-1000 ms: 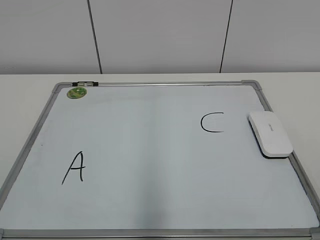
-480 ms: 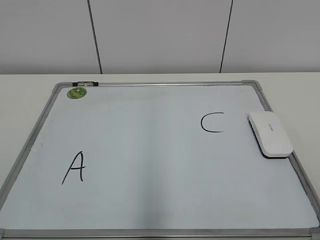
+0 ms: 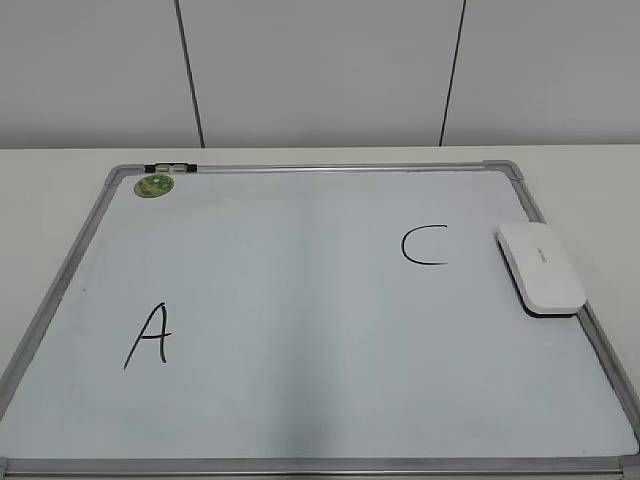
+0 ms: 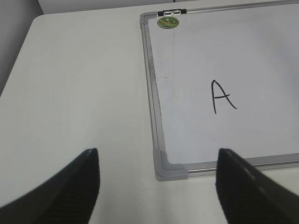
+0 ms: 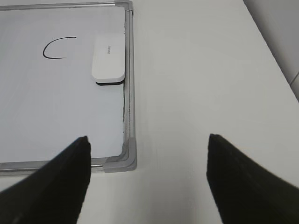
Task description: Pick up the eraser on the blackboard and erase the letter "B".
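- Eraser (image 3: 540, 267) lay flat at the blackboard's (image 3: 300, 466) right edge, just beside the "C" (image 3: 424, 246); we judged it parked there, task likely finished.
- We found no letter "B" on the board; only the "A" (image 3: 148, 336) and "C" showed.
- Left tool (image 4: 156, 186) and right tool (image 5: 147, 179) hung wide apart and empty over the table (image 5: 201, 70), clear of the board.

Green magnet (image 3: 154, 185), white table (image 4: 84, 84)
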`<move>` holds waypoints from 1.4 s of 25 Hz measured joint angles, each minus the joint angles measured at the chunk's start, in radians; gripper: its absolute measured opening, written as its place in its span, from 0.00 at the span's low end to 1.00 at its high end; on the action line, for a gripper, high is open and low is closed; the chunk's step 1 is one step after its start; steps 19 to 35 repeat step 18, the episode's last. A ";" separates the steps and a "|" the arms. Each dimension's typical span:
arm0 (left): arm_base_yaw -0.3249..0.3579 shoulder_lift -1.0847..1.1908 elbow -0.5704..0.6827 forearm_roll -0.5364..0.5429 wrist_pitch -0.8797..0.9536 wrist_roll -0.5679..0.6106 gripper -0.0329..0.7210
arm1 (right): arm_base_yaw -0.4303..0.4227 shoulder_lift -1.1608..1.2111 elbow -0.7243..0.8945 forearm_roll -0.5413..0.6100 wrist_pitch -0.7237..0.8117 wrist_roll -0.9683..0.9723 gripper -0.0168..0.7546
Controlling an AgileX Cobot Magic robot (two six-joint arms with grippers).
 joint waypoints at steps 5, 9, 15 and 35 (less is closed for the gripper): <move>0.000 0.000 0.000 0.000 0.000 0.000 0.79 | -0.001 0.000 0.000 0.000 0.000 0.000 0.79; 0.000 0.000 0.000 0.000 0.000 0.000 0.79 | -0.001 0.000 0.000 0.000 0.000 0.000 0.79; 0.000 0.000 0.000 0.000 0.000 0.000 0.79 | -0.001 0.000 0.000 0.000 0.000 0.000 0.79; 0.000 0.000 0.000 0.000 0.000 0.000 0.79 | -0.001 0.000 0.000 0.000 0.000 0.000 0.79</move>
